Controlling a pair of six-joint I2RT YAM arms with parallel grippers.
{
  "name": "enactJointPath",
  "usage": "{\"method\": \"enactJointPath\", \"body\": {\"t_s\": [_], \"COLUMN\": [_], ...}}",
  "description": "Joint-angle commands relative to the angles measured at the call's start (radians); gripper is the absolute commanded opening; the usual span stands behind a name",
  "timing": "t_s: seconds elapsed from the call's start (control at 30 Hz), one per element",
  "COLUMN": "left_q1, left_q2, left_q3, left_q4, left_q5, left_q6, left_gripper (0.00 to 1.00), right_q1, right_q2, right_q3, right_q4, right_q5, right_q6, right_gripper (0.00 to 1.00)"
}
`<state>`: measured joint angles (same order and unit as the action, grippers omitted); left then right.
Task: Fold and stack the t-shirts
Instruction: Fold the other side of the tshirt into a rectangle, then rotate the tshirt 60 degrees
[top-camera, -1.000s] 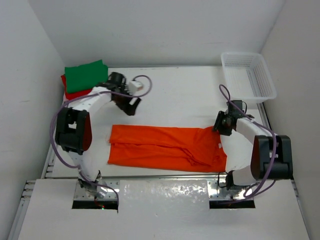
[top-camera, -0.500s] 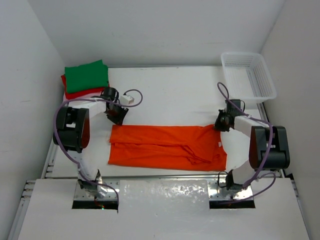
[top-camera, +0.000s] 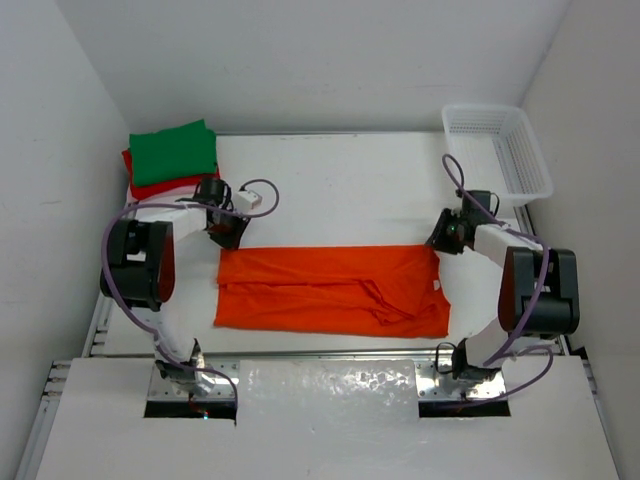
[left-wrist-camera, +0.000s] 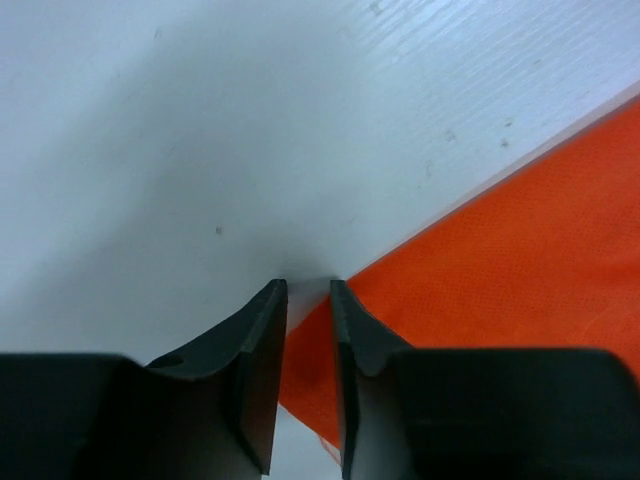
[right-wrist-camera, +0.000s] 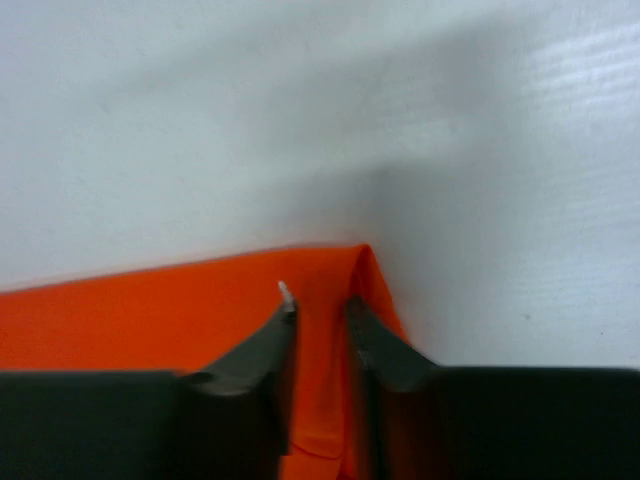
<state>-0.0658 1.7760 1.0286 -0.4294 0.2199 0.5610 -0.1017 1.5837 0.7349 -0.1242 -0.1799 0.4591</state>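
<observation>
Orange cloth t-shirt (top-camera: 330, 290), mid-frame; white collar tag (top-camera: 438, 288) unreadable to me.
Left gripper (left-wrist-camera: 305, 288) and right gripper (right-wrist-camera: 320, 303) each sit open at an upper corner.

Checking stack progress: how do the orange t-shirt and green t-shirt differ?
The orange t-shirt lies as a long strip across the table; the green t-shirt is a compact folded rectangle at the far left corner. The orange t-shirt rests on bare table; the green t-shirt tops the red t-shirt. The left gripper and right gripper sit open at the orange t-shirt's far corners; nothing touches the green t-shirt. Both are plain cloth.
</observation>
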Motion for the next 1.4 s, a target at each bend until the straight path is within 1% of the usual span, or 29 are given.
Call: {"method": "enactJointPath", "body": {"t_s": [0.0,0.03,0.1,0.13,0.2,0.23,0.3,0.33,0.43,0.47,0.57,0.7,0.77,0.87,0.9,0.97,1.0,1.1,1.13,1.17,1.2,1.27,1.3,1.33,1.37], "left_q1": [0.021,0.023,0.026,0.029,0.037,0.04,0.055,0.057,0.061,0.06,0.061,0.06,0.061,0.061,0.061,0.061,0.063,0.081,0.101,0.125,0.139,0.171,0.178,0.184,0.188], "left_q2": [-0.038,-0.056,-0.07,-0.082,-0.095,-0.108,-0.122,-0.133,-0.13,-0.121,-0.078,-0.029,-0.009,0.005,-0.003,-0.013,-0.024,-0.038,-0.041,-0.043,-0.046,-0.046,-0.046,-0.047,-0.047], "left_q3": [-0.024,-0.022,-0.009,-0.001,0.03,0.042,0.08,0.093,0.12,0.132,0.169,0.197,0.215,0.203,0.194,0.173,0.169,0.169,0.172,0.185,0.192,0.211,0.215,0.217,0.221], "left_q4": [-0.066,-0.083,-0.097,-0.11,-0.124,-0.135,-0.15,-0.152,-0.146,-0.144,-0.152,-0.137,-0.146,-0.146,-0.135,-0.128,-0.126,-0.134,-0.138,-0.143,-0.153,-0.167,-0.169,-0.17,-0.172], "left_q5": [-0.048,-0.048,-0.053,-0.054,-0.057,-0.057,-0.044,-0.037,-0.03,-0.03,-0.013,0.013,0.013,0.007,0.003,-0.017,-0.025,-0.05,-0.053,-0.051,-0.05,-0.048,-0.054,-0.069,-0.076], "left_q6": [-0.001,0.003,0.004,-0.001,-0.006,-0.013,-0.015,-0.015,0.002,0.004,0.0,-0.004,-0.009,-0.007,-0.006,-0.003,0.003,0.01,0.008,0.01,0.008,0.01,0.011,0.013,0.013], "left_gripper": [0.24,0.37,0.48,0.5,0.51,0.51,0.52,0.52,0.54,0.54,0.54,0.54,0.54,0.54,0.54,0.54,0.54,0.55,0.55,0.55,0.55,0.55,0.55,0.55,0.55], "right_q1": [-0.003,-0.003,-0.003,-0.003,-0.003,-0.003,-0.003,-0.003,-0.003,-0.003,-0.003,-0.003,-0.003,-0.003,-0.003,-0.003,-0.003,0.0,0.006,0.034,0.057,0.133,0.141,0.146,0.148], "right_q2": [-0.017,-0.028,-0.063,-0.111,-0.166,-0.226,-0.28,-0.336,-0.425,-0.489,-0.586,-0.596,-0.59,-0.547,-0.506,-0.452,-0.385,-0.262,-0.181,-0.145,-0.111,-0.006,0.034,0.076,0.157], "right_q3": [0.138,0.162,0.196,0.196,0.176,0.16,0.091,0.028,-0.081,-0.154,-0.281,-0.359,-0.37,-0.384,-0.385,-0.378,-0.368,-0.281,-0.211,-0.166,-0.069,0.038,0.09,0.183,0.228], "right_q4": [-0.058,-0.139,-0.213,-0.279,-0.346,-0.401,-0.451,-0.488,-0.525,-0.526,-0.487,-0.442,-0.433,-0.422,-0.399,-0.367,-0.332,-0.29,-0.275,-0.27,-0.282,-0.313,-0.322,-0.325,-0.325], "right_q5": [-0.027,-0.004,0.077,0.098,0.148,0.155,0.146,0.134,0.103,0.102,0.07,0.019,0.022,0.068,0.077,0.112,0.126,0.163,0.165,0.178,0.203,0.255,0.25,0.238,0.231], "right_q6": [-0.077,-0.089,-0.088,-0.073,-0.051,-0.034,-0.016,-0.007,0.027,0.038,0.088,0.113,0.113,0.104,0.099,0.095,0.086,0.063,0.056,0.052,0.037,0.004,0.003,0.003,0.006], "right_gripper": [0.33,0.37,0.45,0.47,0.51,0.55,0.57,0.55,0.49,0.46,0.43,0.41,0.4,0.33,0.27,0.2,0.15,0.09,0.07,0.06,0.06,0.06,0.06,0.06,0.06]}}
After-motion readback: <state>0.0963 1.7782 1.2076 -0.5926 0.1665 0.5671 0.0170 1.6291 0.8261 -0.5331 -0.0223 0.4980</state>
